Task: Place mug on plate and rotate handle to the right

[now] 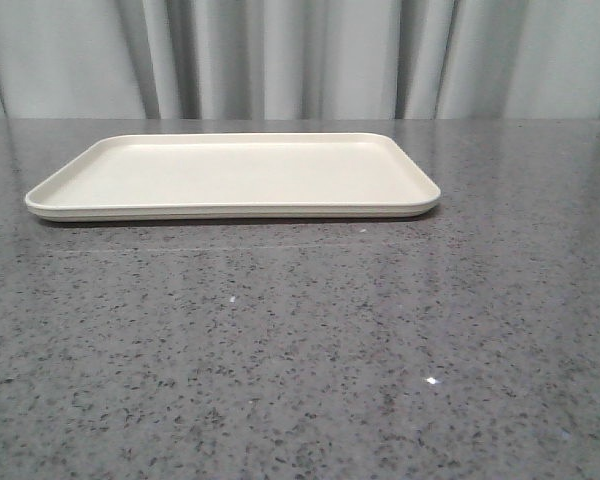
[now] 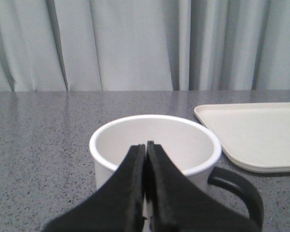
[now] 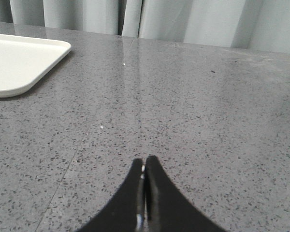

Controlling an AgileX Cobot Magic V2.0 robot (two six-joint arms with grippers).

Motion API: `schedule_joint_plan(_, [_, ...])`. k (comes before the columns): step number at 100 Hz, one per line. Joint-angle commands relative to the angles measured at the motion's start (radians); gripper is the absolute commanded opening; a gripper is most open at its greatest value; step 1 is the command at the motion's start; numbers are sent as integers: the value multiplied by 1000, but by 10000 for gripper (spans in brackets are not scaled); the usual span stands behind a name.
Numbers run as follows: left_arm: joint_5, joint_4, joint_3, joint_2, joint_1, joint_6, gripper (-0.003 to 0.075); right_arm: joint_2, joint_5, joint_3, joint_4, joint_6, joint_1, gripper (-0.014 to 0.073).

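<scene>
1. The mug point(image 2: 154, 150) stands upright on the gray counter point(image 1: 300, 350), with its open mouth facing up. It shows only in the left wrist view.
2. The mug is empty. Only its white inside shows.
3. The black handle point(image 2: 239, 188) sticks out from the mug's side, toward the side where the plate lies.
4. The plate point(image 1: 230, 175) lies flat near the back edge of the counter, with its long side running left to right. Nothing is on it.
5. The mug sits on the counter beside the plate, apart from it, not on it.
6. The left gripper point(image 2: 146, 159) hangs just in front of the mug's rim. Its two black fingers are pressed together and hold nothing.
7. The right gripper point(image 3: 144, 176) is over bare counter, well away from a corner of the plate. Its fingers are pressed together too, with nothing between them.
8. A pale curtain point(image 1: 300, 55) hangs behind the counter.
</scene>
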Motion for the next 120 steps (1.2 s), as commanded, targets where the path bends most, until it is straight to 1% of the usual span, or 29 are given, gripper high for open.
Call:
schedule_joint_plan(1, [-113, 0, 9, -29, 2, -7, -20, -20, -84, 1, -11, 0, -6, -67])
schedule_joint_plan(25, [-138, 0, 9, -29, 2, -7, -20, -20, -90, 1, -11, 0, -6, -67])
schedule_joint_plan(54, [-134, 0, 9, -29, 2, -7, -20, -20, -111, 1, -9, 0, -6, -67])
schedule_joint_plan(76, [-135, 0, 9, -29, 2, -7, -20, -20, -121, 1, 48, 0, -6, -67])
schedule_joint_plan(91, [-135, 0, 9, -29, 2, -7, -20, -20, -134, 1, 130, 0, -6, -67])
schedule_joint_plan(98, [-134, -6, 9, -29, 2, -7, -20, -20, -111, 1, 130, 0, -6, -67])
schedule_joint_plan(120, [-135, -15, 9, -29, 2, -7, -20, -20, -123, 1, 130, 0, -6, -67])
